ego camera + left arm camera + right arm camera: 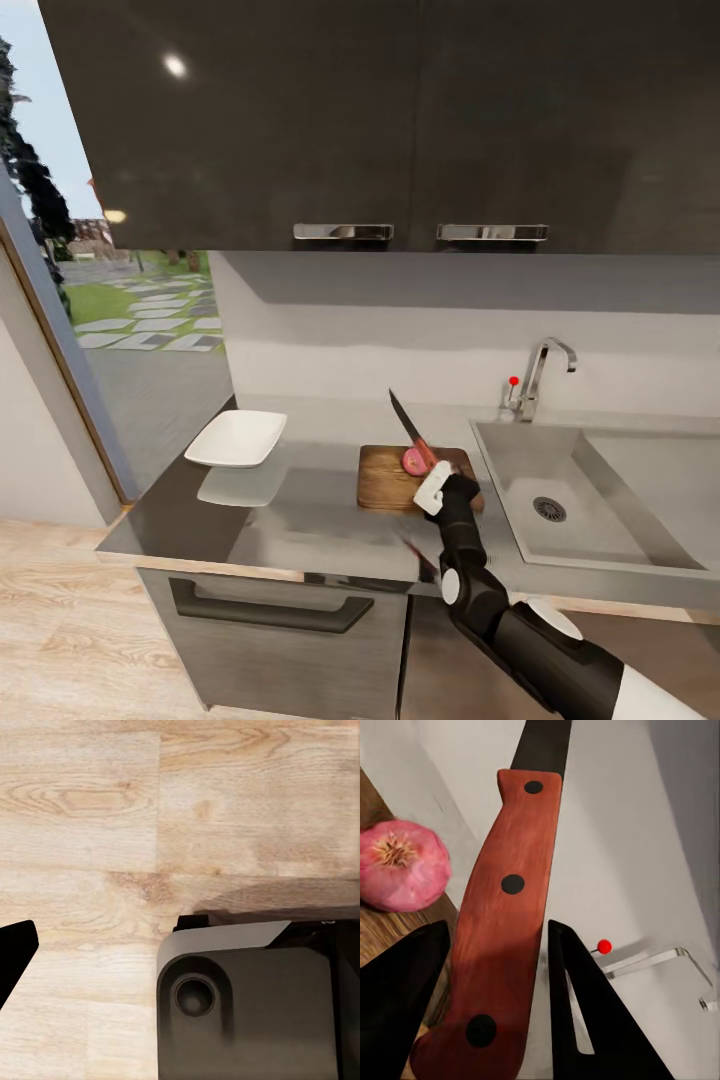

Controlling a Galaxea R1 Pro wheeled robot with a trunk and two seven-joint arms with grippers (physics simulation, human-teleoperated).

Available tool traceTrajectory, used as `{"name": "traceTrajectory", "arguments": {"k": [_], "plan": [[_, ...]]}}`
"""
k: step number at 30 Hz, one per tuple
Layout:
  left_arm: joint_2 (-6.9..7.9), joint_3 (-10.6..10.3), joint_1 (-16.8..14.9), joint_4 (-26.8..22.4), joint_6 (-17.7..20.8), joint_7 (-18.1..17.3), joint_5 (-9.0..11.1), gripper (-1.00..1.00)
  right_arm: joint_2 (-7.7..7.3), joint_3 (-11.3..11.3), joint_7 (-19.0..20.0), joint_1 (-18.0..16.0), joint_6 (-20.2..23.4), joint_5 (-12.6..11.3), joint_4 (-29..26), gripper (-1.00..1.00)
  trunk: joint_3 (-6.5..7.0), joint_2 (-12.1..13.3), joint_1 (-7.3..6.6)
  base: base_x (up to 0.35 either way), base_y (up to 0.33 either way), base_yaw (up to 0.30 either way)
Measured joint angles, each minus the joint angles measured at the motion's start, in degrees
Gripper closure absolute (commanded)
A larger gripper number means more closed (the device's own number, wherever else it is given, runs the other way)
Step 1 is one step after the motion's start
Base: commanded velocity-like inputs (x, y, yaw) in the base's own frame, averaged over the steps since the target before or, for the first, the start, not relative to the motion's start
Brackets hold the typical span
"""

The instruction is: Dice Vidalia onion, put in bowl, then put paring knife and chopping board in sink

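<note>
the right gripper (491,967) is clenching the paring knife (506,922) by its handle, blade raised over the vidalia onion (414,461) that is sitting on the chopping board (385,480) by the countertop's (300,520) sink-side edge, likely readying a cut. i cannot tell the left gripper's state.

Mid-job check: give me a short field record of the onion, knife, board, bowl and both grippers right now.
onion: whole, pink, on chopping board
paring knife: in right gripper, blade raised above the onion
bowl: empty, on countertop, left of board
sink: basin holds no task item
left gripper: fingertip over wood floor; state unclear
</note>
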Motion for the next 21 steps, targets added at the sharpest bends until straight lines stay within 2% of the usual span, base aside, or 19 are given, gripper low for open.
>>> {"name": "traceTrajectory", "arguments": {"k": [2, 13, 18, 21], "plan": [[-0.04, 0.1, 0.0, 0.0, 0.0, 0.0, 0.0, -1.0, 0.64, -0.6, 0.0, 0.0, -0.1, 0.0, -0.6, 1.0, 0.0, 0.0, 0.0, 0.0, 0.0, 0.0], [-0.09, 0.2, 0.0, 0.0, 0.0, 0.0, 0.0, -1.0, 4.19, 3.0, -0.6, 0.1, -1.2, 0.9, -1.5, 1.0, 0.0, 0.0, 0.0, 0.0, -0.011, 0.0], [-0.15, 0.2, 0.0, 0.0, 0.0, 0.0, 0.0, -1.0, 5.81, 4.6, -0.6, 0.1, -1.2, 0.9, -1.5, 1.0, 0.0, 0.0, 0.0, 0.0, -0.154, 0.0], [-0.16, 0.2, 0.0, 0.0, 0.0, 0.0, 0.0, -1.0, 5.9, 5.6, -0.7, 0.1, -1.2, 0.9, -1.5, 1.0, 0.0, 0.0, 0.0, 0.0, -0.2, 0.0]]}}
